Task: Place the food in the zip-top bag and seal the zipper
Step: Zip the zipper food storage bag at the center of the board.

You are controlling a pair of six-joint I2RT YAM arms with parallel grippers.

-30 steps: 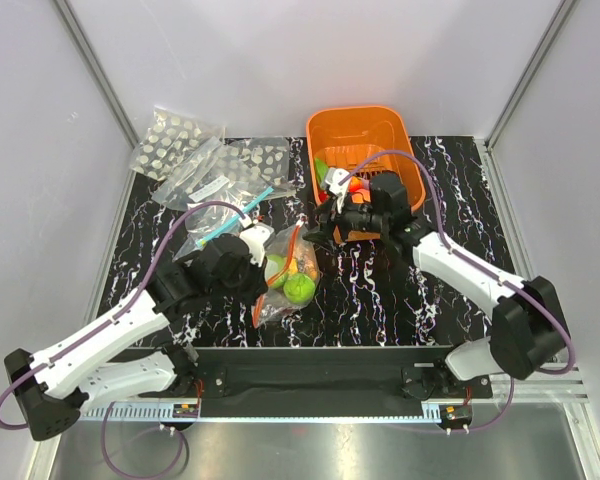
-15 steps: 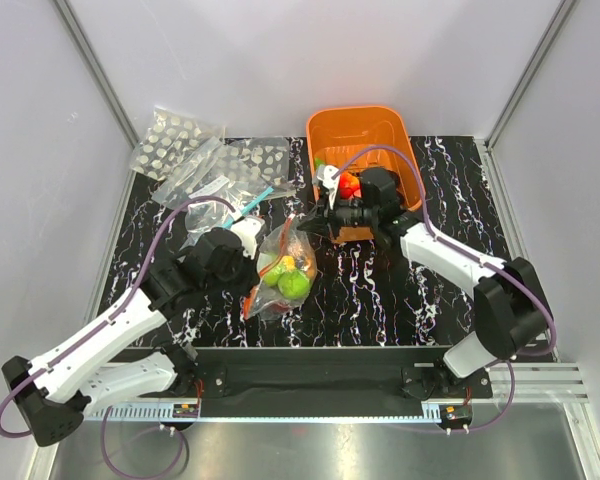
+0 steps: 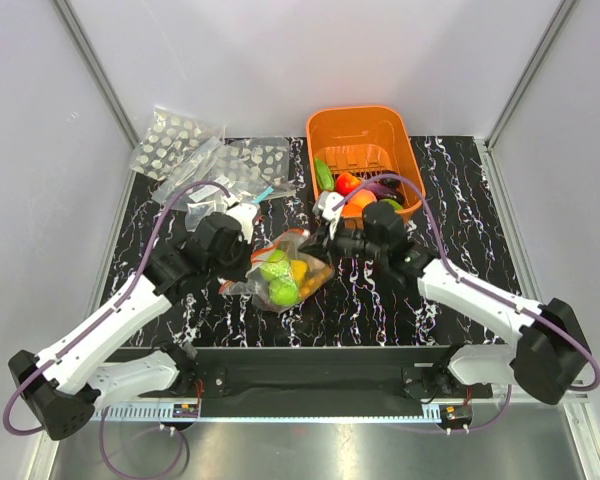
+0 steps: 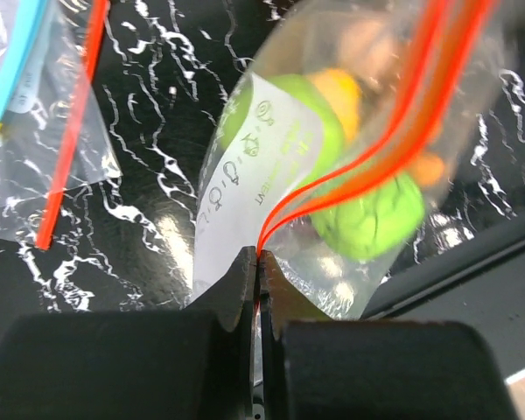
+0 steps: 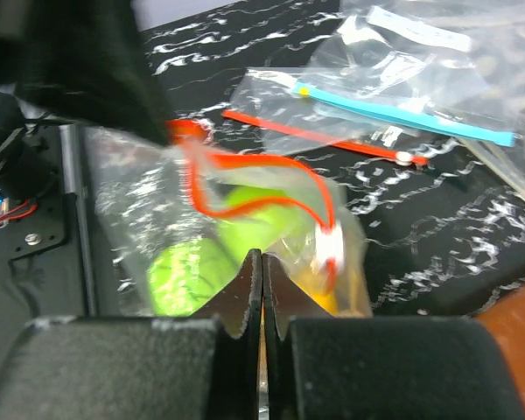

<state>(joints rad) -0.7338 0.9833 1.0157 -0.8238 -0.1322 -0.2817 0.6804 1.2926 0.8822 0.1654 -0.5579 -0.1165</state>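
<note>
Left claw (image 4: pixel 258 261) clamped on the zipper (image 4: pixel 359 162) end. Right claw (image 5: pixel 262 262) closed, tips at the bag (image 3: pixel 280 272) film; grip unclear. Bag sits between both claws, food (image 3: pixel 280 292) inside, zipper strips parted. Basket (image 3: pixel 358 111) just behind right claw, spare bags (image 3: pixel 180 140) beyond left claw, bare surface (image 3: pixel 380 305) nearside.

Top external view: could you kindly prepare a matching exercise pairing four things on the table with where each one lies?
1 orange basket
2 zip-top bag
3 spotted bags
4 blue-strip bag

A far left corner of the table
B table centre, green fruit inside
C far side, right of centre, red tomato inside
D flat between the spotted bags and the zip-top bag

Pairs: 1-C; 2-B; 3-A; 4-D
</note>
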